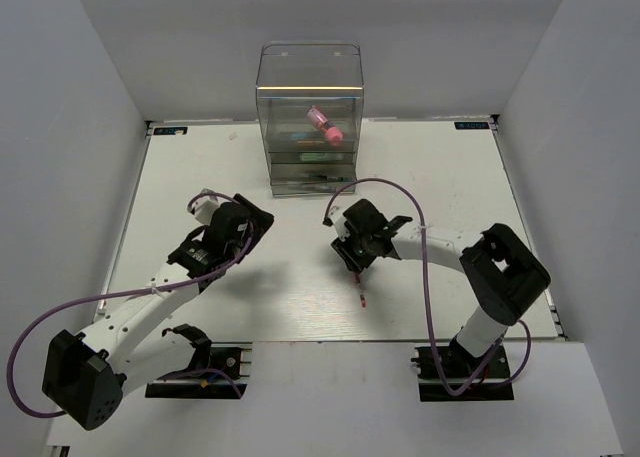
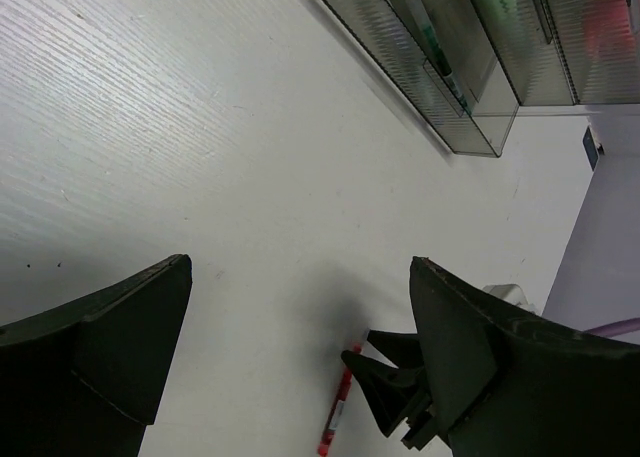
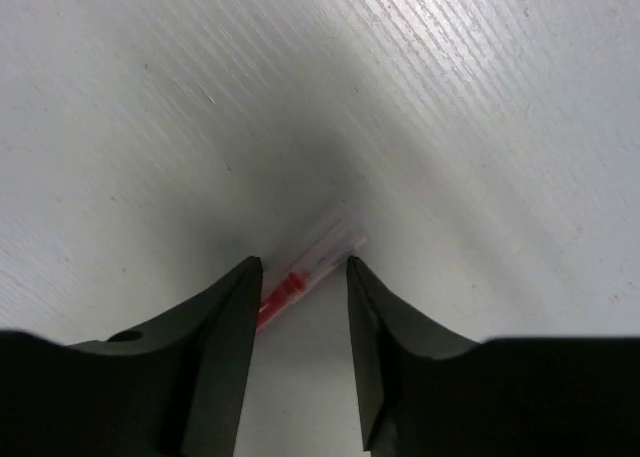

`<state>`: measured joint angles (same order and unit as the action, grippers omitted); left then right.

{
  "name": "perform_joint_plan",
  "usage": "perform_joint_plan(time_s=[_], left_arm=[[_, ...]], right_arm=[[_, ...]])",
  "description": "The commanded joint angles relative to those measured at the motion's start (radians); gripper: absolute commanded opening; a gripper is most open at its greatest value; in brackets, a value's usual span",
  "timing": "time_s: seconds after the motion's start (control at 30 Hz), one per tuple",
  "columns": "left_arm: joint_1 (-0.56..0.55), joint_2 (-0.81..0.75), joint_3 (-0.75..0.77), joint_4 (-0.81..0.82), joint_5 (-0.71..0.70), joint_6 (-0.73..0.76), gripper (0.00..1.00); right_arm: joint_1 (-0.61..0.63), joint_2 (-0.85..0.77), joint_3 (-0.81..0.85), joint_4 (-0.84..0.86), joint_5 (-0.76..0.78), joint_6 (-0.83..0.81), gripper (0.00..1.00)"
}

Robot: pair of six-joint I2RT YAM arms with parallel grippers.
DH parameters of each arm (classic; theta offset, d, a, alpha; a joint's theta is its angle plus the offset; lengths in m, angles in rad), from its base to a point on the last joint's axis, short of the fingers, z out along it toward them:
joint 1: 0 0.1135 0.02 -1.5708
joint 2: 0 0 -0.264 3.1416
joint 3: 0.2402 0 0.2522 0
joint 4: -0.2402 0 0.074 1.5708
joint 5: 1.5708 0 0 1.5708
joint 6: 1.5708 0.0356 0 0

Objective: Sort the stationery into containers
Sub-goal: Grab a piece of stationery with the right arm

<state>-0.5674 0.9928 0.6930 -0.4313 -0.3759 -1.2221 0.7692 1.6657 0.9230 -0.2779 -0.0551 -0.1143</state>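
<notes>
The clear organiser (image 1: 308,77) stands at the back of the table, with the stubby pink cylinder (image 1: 326,125) in its upper compartment and greenish items in its drawers (image 1: 311,160). A thin red pen (image 1: 360,292) with a clear cap lies on the table. My right gripper (image 1: 352,266) is down at the pen's far end. In the right wrist view it (image 3: 304,265) is open, with the pen's cap end (image 3: 288,286) lying between its fingertips. My left gripper (image 1: 260,221) is wide open and empty (image 2: 300,264) above bare table. It sees the red pen (image 2: 335,414) and the organiser (image 2: 455,97).
The white table (image 1: 220,167) is enclosed by white walls on three sides. A purple cable (image 1: 385,185) loops above the right arm. A green pen (image 2: 437,55) shows in a drawer in the left wrist view. The right gripper's fingers (image 2: 390,385) show there beside the pen.
</notes>
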Motion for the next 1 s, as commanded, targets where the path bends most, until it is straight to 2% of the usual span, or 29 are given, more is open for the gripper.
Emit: perform_joint_plan(time_s=[0.0, 0.13, 0.4, 0.5, 0.7, 0.83, 0.9, 0.97], left_arm=[[-0.003, -0.013, -0.018, -0.012, 0.009, 0.022, 0.99], [-0.003, -0.003, -0.029, -0.003, 0.019, 0.022, 0.99], [-0.003, 0.018, -0.029, 0.016, 0.038, 0.032, 0.99], [-0.003, 0.036, -0.029, 0.025, 0.048, 0.041, 0.99], [-0.003, 0.046, -0.029, 0.045, 0.078, 0.041, 0.99], [-0.003, 0.046, -0.047, 0.045, 0.087, 0.041, 0.99], [-0.003, 0.037, -0.047, 0.045, 0.088, 0.041, 0.99], [-0.003, 0.026, -0.058, 0.045, 0.088, 0.041, 0.99]], right_arm=[[0.013, -0.001, -0.094, -0.106, 0.081, -0.042, 0.43], [0.028, -0.011, -0.119, -0.11, 0.083, -0.079, 0.26], [0.036, -0.001, -0.107, -0.058, 0.066, -0.178, 0.01], [0.03, -0.024, -0.073, -0.021, 0.067, -0.281, 0.0], [0.019, -0.116, -0.024, 0.21, 0.034, -0.576, 0.0], [-0.014, -0.084, 0.075, 0.264, -0.05, -0.721, 0.0], [-0.028, -0.055, 0.114, 0.359, -0.074, -0.787, 0.0], [-0.042, -0.02, 0.174, 0.382, -0.124, -0.814, 0.0]])
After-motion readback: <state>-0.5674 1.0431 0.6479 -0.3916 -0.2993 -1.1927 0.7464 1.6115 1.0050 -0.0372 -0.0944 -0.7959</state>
